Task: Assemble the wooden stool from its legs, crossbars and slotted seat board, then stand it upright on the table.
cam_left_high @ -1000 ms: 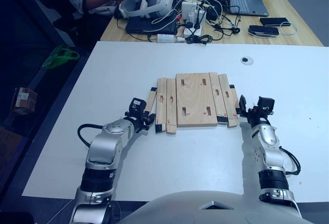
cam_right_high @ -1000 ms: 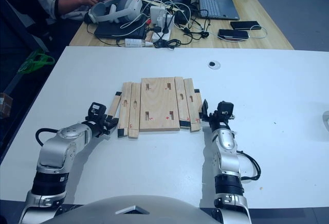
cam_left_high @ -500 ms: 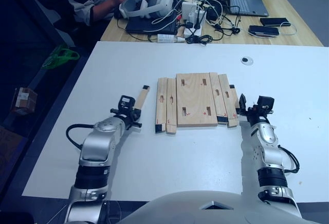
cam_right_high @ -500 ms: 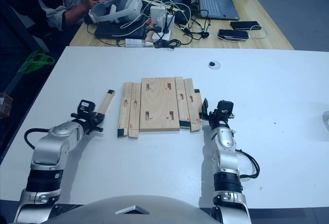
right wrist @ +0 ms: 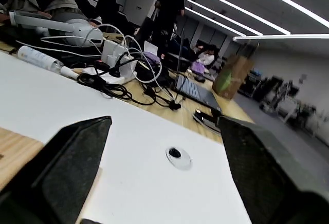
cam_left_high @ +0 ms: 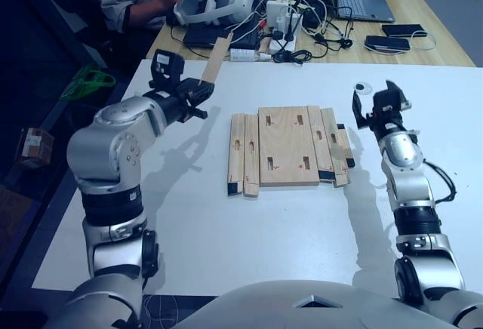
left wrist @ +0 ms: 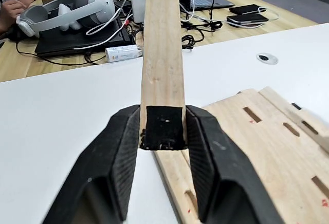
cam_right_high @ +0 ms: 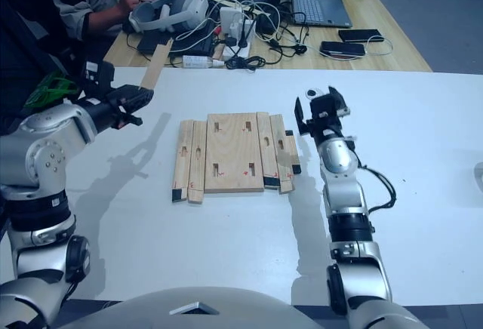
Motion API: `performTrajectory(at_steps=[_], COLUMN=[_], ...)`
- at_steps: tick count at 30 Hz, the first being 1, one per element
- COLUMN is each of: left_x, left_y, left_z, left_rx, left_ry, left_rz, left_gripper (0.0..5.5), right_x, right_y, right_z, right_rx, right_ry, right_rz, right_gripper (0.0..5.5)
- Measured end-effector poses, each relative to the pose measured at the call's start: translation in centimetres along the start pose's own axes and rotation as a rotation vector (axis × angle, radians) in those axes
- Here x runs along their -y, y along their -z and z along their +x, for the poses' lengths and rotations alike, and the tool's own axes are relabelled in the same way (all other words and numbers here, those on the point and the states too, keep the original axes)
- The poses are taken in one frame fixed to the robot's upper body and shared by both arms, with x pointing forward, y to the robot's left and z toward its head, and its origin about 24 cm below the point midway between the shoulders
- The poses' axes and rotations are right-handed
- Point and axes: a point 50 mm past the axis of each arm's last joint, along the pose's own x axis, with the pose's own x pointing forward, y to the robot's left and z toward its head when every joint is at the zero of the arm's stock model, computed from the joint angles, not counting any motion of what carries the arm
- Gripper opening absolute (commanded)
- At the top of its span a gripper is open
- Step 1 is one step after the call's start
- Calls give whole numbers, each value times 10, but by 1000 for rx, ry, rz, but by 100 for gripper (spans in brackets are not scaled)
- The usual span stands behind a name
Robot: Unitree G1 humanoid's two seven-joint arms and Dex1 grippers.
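Observation:
The slotted seat board (cam_left_high: 287, 146) lies flat mid-table. Two wooden slats (cam_left_high: 244, 154) rest against its left edge, and more slotted slats (cam_left_high: 332, 146) lie along its right edge. My left gripper (cam_left_high: 195, 91) is raised above the table's far left, shut on the black-tipped end of a wooden bar (cam_left_high: 216, 57) that points up and away. In the left wrist view the bar (left wrist: 163, 54) sits clamped between both fingers (left wrist: 123, 152). My right gripper (cam_left_high: 377, 109) hangs open above the table, just beyond the right slats, with nothing between its fingers (right wrist: 67, 167).
A round cable grommet (cam_left_high: 364, 87) sits in the white table (cam_left_high: 226, 231) behind the right gripper. A wooden desk (cam_left_high: 445, 50) behind holds laptops, a headset (cam_left_high: 215, 4), phones and tangled cables. The table's near half is bare.
My left arm has lifted the wooden bar off the table, up and away to the far left. My right arm has risen from beside the right slats and moved farther back.

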Motion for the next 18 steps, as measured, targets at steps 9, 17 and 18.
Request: performTrajectory(at_steps=[9, 17, 18], left_x=[61, 72, 73], left_y=[-25, -15, -15], left_z=[35, 31, 29], left_rx=[-91, -271, -283], left_ry=[232, 314, 324], left_rz=[125, 113, 113], left_gripper=[130, 130, 130], right_x=[-45, -47, -48], right_y=[-63, -75, -78], right_z=[3, 6, 7], right_rx=[349, 407, 418], right_ry=[-464, -475, -471], right_rz=[-588, -737, -749], right_gripper=[387, 387, 387])
